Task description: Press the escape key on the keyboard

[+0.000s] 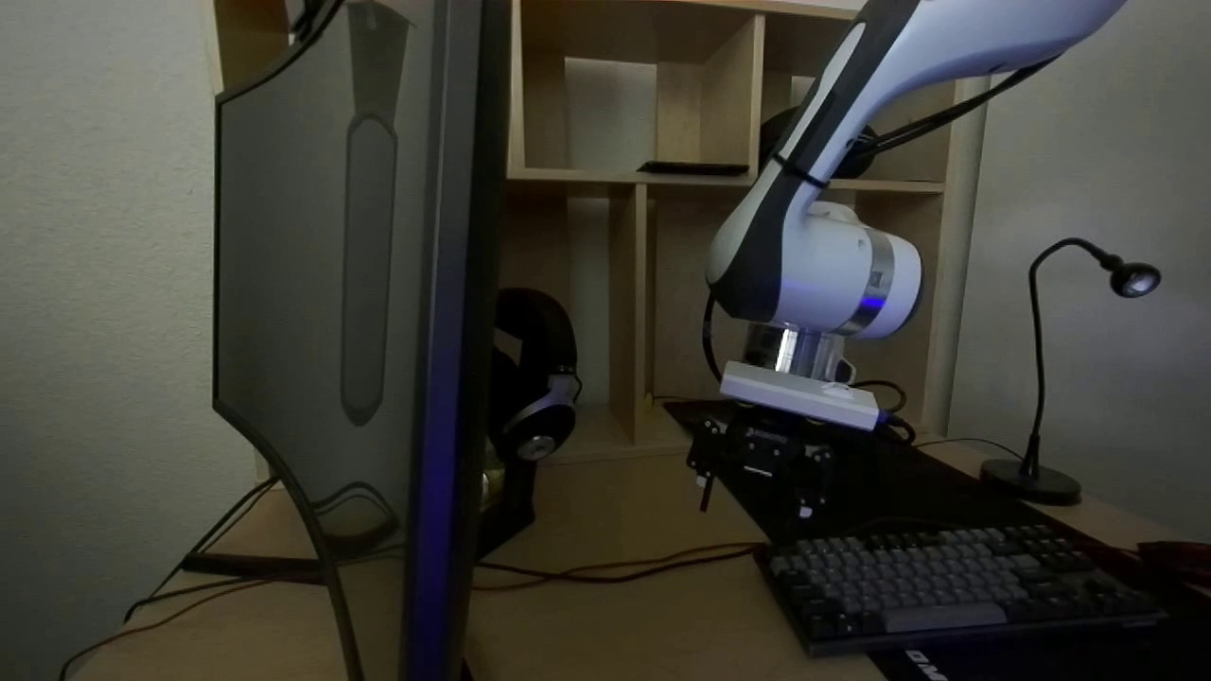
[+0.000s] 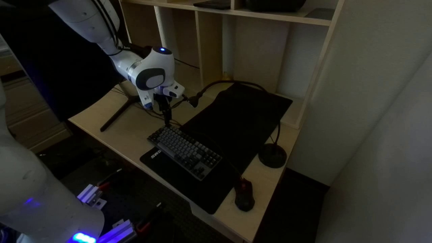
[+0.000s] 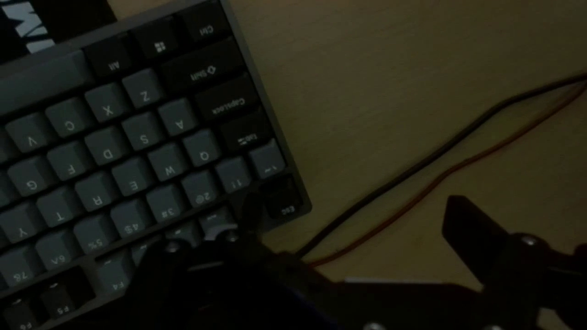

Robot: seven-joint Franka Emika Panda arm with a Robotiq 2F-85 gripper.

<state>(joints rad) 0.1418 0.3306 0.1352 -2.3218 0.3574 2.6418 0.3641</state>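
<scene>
The keyboard (image 1: 946, 579) is wide and dark with greyish keycaps. It also shows in an exterior view (image 2: 184, 148) and, upside down, in the wrist view (image 3: 133, 133). Its dark escape key (image 3: 283, 198) sits at the keyboard's corner in the wrist view. My gripper (image 1: 755, 501) is open and empty, with its fingers wide apart, above the desk by that end of the keyboard (image 2: 167, 122). In the wrist view, the gripper's (image 3: 353, 201) left fingertip overlaps the keyboard just beside the escape key. The right finger is over bare wood. I cannot tell whether the fingertip touches anything.
The keyboard lies partly on a black desk mat (image 2: 229, 121). Black and red cables (image 3: 440, 174) run across the desk near the escape key. A monitor (image 1: 284, 246), headphones (image 1: 544, 378), a gooseneck lamp (image 2: 272, 156) and a mouse (image 2: 244, 195) stand around. Shelves (image 1: 624, 180) rise behind.
</scene>
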